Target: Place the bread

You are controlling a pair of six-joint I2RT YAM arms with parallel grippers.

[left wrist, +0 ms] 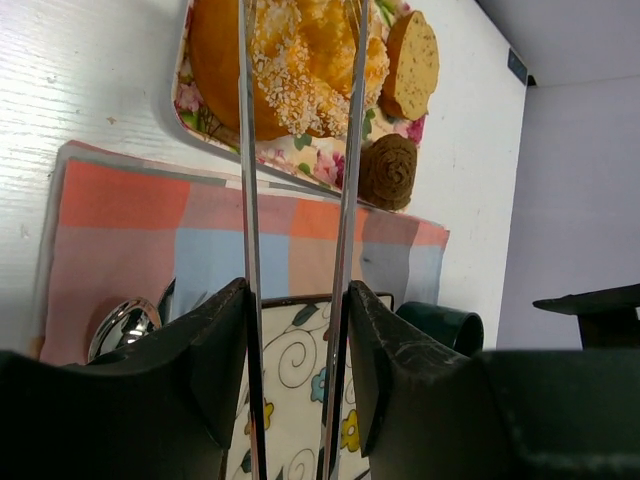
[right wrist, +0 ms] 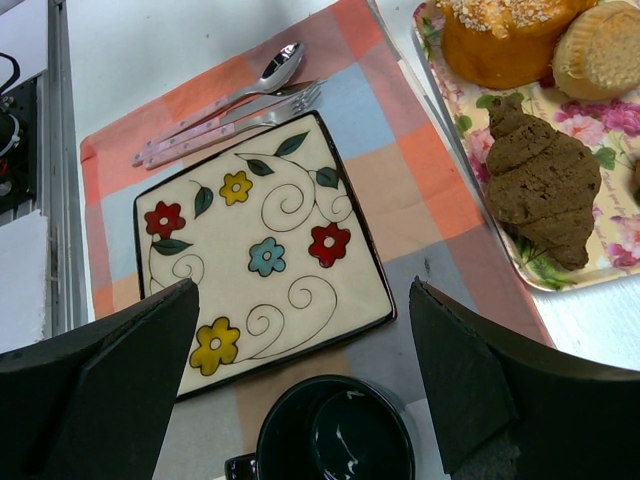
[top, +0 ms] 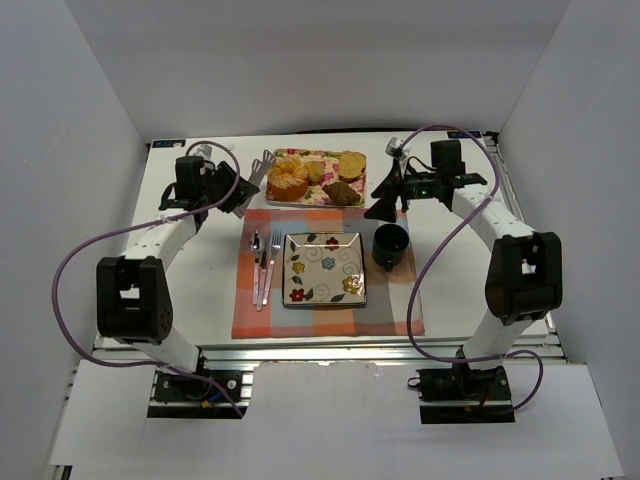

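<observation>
1. One white table (top: pixel 180 290) carries one checked placemat (top: pixel 330 322).
2. One flowered tray (right wrist: pixel 600 118) at the far edge holds four breads, among them a sugared ring (top: pixel 287 180) and a brown croissant (right wrist: pixel 540 185).
3. One square plate (top: pixel 324 268), one dark cup (top: pixel 390 245) and three pieces of cutlery (top: pixel 264 265) sit on the placemat.
4. The left gripper (left wrist: pixel 298 290) is clamped on one pair of tongs (left wrist: pixel 247 150); the right gripper (right wrist: pixel 302 290) stands apart, empty.

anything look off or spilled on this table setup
Nothing stands out: the breads sit on the tray, the plate is bare and intact, the cutlery lies together beside it on the placemat, and the mug is upright, no spills.
</observation>
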